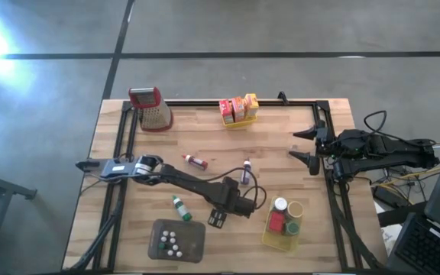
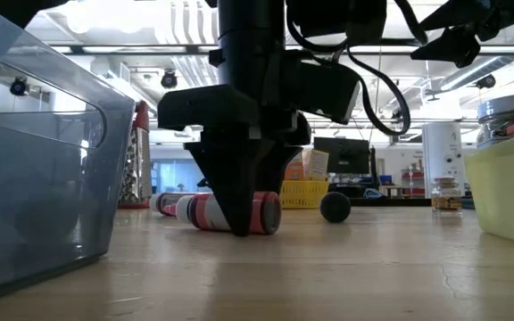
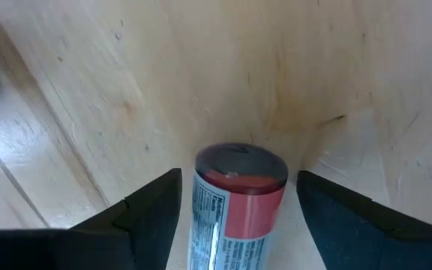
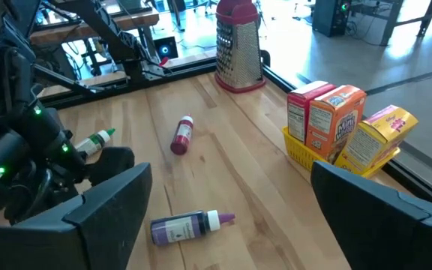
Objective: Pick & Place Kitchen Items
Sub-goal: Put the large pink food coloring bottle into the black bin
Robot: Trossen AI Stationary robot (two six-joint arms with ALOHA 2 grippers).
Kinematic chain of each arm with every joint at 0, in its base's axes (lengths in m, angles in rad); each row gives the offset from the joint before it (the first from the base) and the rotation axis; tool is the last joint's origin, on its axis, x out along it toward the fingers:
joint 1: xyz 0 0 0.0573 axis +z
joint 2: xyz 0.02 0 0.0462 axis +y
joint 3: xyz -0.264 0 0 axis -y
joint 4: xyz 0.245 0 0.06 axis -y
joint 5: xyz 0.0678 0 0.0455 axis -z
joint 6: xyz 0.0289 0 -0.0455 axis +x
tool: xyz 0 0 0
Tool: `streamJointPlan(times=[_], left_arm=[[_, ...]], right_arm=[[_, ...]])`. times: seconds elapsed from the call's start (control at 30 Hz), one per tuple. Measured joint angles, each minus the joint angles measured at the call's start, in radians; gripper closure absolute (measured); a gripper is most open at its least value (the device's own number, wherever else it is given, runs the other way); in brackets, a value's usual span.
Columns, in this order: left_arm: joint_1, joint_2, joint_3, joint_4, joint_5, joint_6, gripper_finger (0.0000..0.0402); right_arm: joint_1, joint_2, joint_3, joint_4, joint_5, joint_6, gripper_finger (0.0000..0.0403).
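The left hand [image 3: 235, 217] stands spread and released over a red-labelled bottle [image 3: 235, 206] lying on the bench [image 3: 291, 67] between its fingers, near the yellow basket [image 1: 270, 237]; the right hand [image 1: 305, 145] waits open at the right edge.

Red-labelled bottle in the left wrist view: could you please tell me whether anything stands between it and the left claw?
Nothing visible does. The red-labelled bottle lies on the table between the left claw's open fingers, a slim gap each side. The right claw waits open near the table's right edge.
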Motion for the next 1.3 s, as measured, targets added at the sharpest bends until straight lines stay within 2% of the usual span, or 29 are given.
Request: streamJointPlan(times=[0.57,0.8,0.97,1.1,1.3], left_arm=[[0.000,-0.002,-0.027,0.026,0.034,-0.008,0.0224],[0.002,-0.018,-0.031,0.027,0.047,0.001,0.0239],[0.004,-0.106,-0.034,0.066,0.054,0.019,0.0240],[0.012,-0.213,-0.110,0.199,0.055,0.036,0.0240],[0.042,-0.454,-0.391,0.636,0.055,0.038,0.0241]], right_arm=[[0.000,0.000,0.000,0.000,0.000,0.000,0.0087],[0.000,0.000,0.000,0.000,0.000,0.000,0.0110],[0.000,0.000,0.000,-0.001,0.000,0.000,0.0124],[0.000,0.000,0.000,-0.001,0.000,0.000,0.0135],[0.000,0.000,0.000,-0.002,0.000,0.000,0.0152]])
